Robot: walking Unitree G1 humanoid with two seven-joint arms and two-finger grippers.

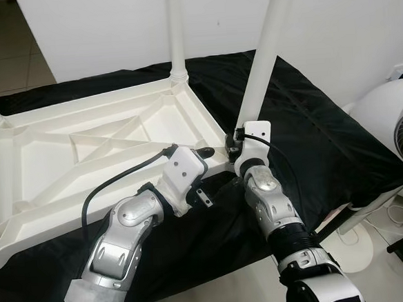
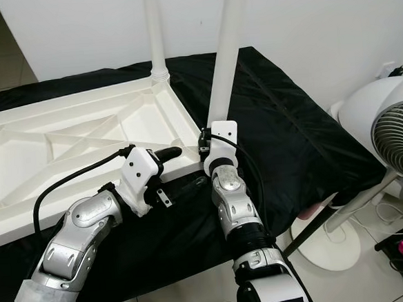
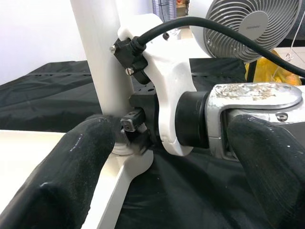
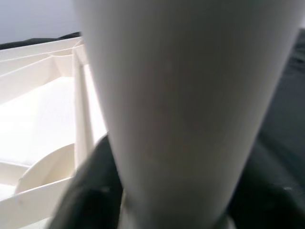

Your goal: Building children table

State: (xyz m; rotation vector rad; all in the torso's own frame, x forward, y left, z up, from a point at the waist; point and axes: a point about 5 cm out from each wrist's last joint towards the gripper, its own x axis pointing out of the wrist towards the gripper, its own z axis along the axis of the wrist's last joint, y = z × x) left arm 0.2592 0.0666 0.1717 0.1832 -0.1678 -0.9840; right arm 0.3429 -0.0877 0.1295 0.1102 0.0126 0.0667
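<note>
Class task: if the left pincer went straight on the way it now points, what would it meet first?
Probably the right pincer, which grips the base of the near-corner table leg; the left pincer points at the right one. Depth is unclear.

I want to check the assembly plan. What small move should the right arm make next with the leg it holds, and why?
Probably keep twisting or pressing the near leg down into its corner socket. The right tool grips it at the base, where it meets the upturned tabletop, and it leans slightly, so it may not be fully seated.
</note>
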